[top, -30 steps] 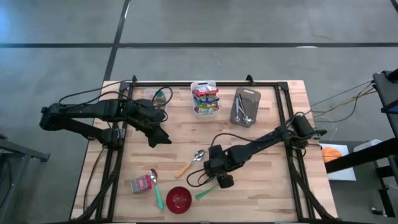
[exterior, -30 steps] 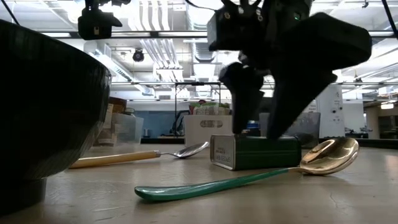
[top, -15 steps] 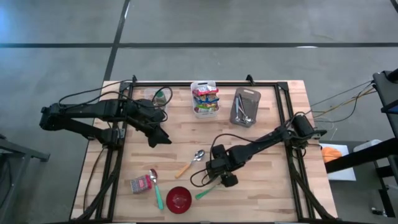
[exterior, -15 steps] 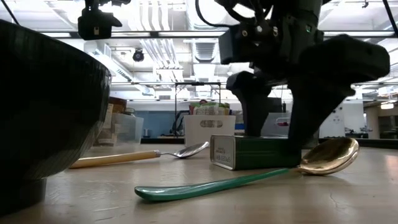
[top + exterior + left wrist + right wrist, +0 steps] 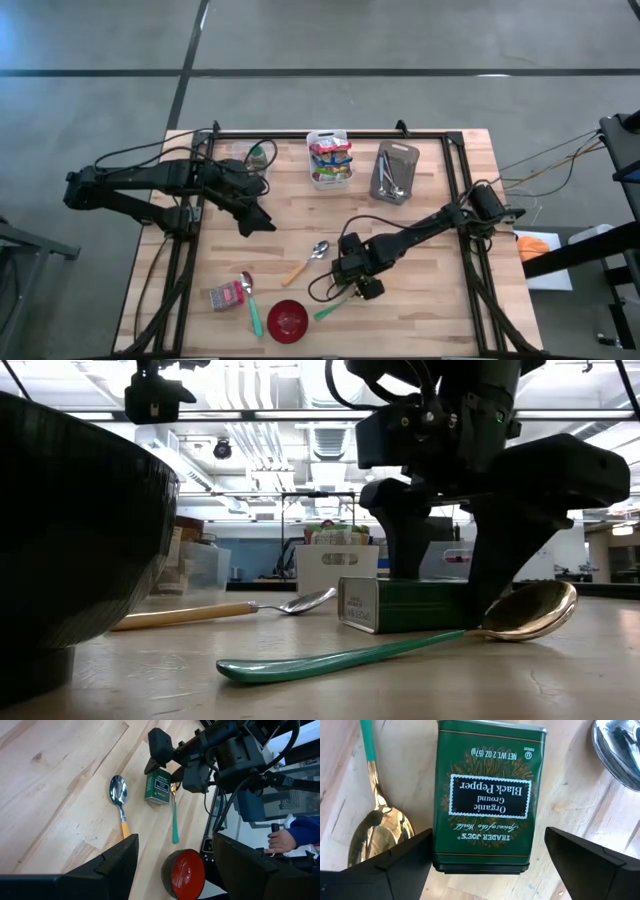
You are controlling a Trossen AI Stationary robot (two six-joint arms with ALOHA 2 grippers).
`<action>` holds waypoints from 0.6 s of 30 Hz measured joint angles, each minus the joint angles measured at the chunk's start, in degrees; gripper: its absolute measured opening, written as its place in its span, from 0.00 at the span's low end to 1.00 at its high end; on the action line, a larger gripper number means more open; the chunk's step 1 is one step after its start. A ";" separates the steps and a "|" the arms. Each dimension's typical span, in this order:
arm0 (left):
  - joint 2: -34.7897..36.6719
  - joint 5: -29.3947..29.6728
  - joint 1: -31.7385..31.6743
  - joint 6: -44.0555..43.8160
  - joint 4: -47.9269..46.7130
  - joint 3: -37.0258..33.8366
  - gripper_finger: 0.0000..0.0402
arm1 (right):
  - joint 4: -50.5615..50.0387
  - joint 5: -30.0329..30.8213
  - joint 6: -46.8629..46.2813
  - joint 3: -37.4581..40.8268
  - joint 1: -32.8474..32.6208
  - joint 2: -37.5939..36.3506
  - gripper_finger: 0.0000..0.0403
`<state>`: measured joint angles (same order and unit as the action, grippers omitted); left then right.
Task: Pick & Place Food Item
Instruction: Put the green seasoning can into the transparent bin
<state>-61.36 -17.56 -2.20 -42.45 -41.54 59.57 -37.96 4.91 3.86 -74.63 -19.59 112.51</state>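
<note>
Settling lower over the tin [image 5: 487, 795], the right claw [image 5: 460, 575] has sunk and rolled since a second ago, so its spread fingers now straddle the tin, one either side, not yet pinching. That reads as set to close. The tin lies flat on the table [image 5: 430, 300], with the teal spoon [image 5: 340, 657] close beside one side and the wooden-handled spoon [image 5: 305, 262] near the other. Tight room. The left claw [image 5: 262, 222], parted and empty, hovers well away.

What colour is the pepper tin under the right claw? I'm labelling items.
Dark green pepper tin, white-bordered black label; right wrist view shows it best.
</note>
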 joint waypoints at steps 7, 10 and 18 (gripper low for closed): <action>0.00 0.00 -0.02 -1.05 0.04 0.00 0.64 | 0.35 -0.23 0.26 0.07 0.00 0.09 0.91; 0.00 0.00 -0.02 -1.04 0.05 0.00 0.64 | 0.82 -0.29 0.26 0.07 0.00 0.09 0.88; 0.00 0.00 -0.02 -1.05 0.04 0.00 0.64 | 1.02 -0.61 0.66 0.07 0.00 0.11 0.63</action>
<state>-61.36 -17.56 -2.22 -43.51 -41.50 59.57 -36.93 4.29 4.51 -74.56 -19.59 112.62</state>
